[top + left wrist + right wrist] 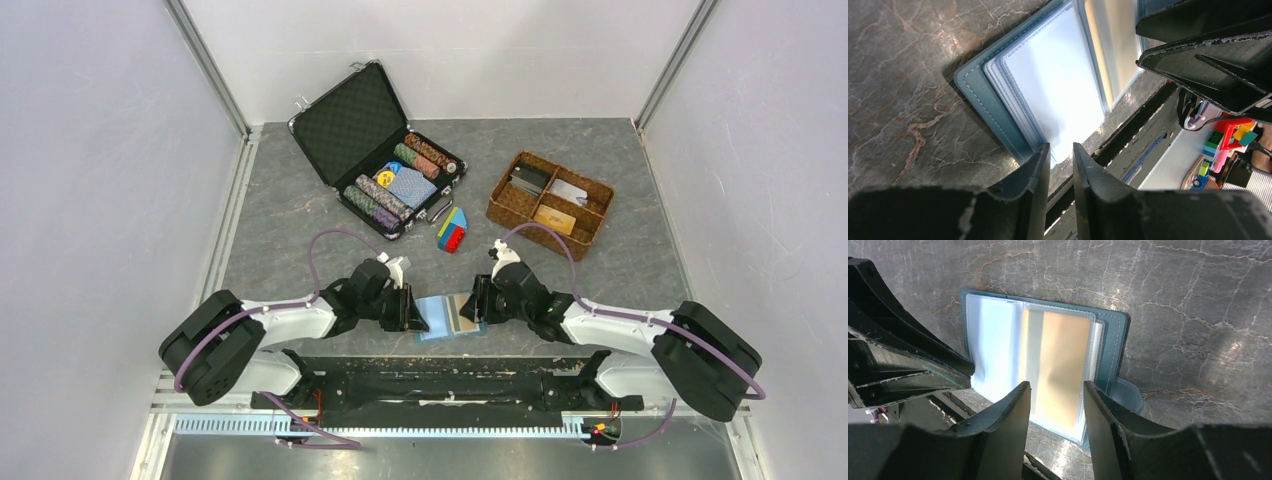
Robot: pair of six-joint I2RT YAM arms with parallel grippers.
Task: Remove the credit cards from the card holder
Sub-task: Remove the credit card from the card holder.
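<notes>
The light-blue card holder [436, 328] lies open and flat near the table's front edge, between my two grippers. Its right clear sleeve holds an orange-yellow card [1063, 360] with a greyish strip [1030, 347] beside it. The left page [1053, 85] looks pale and blank. My left gripper [412, 308] sits at the holder's left near corner, jaws a narrow gap apart with nothing between them [1060, 147]. My right gripper [478, 300] is open, its fingers astride the near edge of the orange-yellow card [1056, 387], holding nothing.
A black chip case [350, 120] stands open at the back with chips and a blue-patterned deck. A brown wicker tray [505, 205] sits at the back right. Coloured blocks [452, 230] lie behind the holder. The table's front edge and black rail [450, 365] are just in front.
</notes>
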